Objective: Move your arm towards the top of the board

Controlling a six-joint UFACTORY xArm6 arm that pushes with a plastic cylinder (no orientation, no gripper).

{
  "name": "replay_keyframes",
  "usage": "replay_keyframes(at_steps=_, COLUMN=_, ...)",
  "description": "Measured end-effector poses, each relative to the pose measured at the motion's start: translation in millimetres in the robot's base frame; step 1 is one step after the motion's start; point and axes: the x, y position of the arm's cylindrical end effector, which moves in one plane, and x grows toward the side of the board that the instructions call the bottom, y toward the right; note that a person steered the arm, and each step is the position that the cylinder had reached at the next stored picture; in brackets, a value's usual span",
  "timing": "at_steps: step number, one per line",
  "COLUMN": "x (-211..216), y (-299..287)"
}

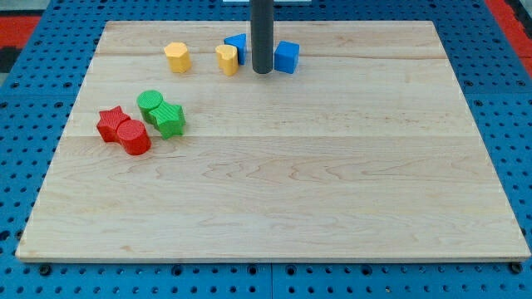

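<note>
My rod comes down from the view's top and its tip (261, 71) rests on the wooden board (332, 183) near the top edge. The tip sits between a blue block (236, 45) on its left, partly hidden behind a yellow heart-shaped block (227, 59), and a blue cube (287, 56) just to its right. A yellow hexagonal block (177, 56) lies further left. I cannot tell whether the tip touches the blue cube.
At the board's left a green cylinder (150, 103) and a green star (169, 120) sit together. Below them to the left are a red star (110, 123) and a red cylinder (133, 137). Blue pegboard (499, 100) surrounds the board.
</note>
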Motion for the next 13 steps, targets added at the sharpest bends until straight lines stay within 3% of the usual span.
replay_keyframes(at_steps=7, x=15.2, y=-44.4)
replay_keyframes(at_steps=8, x=42.7, y=-61.9)
replay_keyframes(at_steps=9, x=50.9, y=-119.3)
replay_keyframes(at_steps=11, x=9.9, y=-227.1)
replay_keyframes(at_steps=12, x=-33.0, y=-253.9)
replay_keyframes(at_steps=13, x=-82.9, y=-238.3)
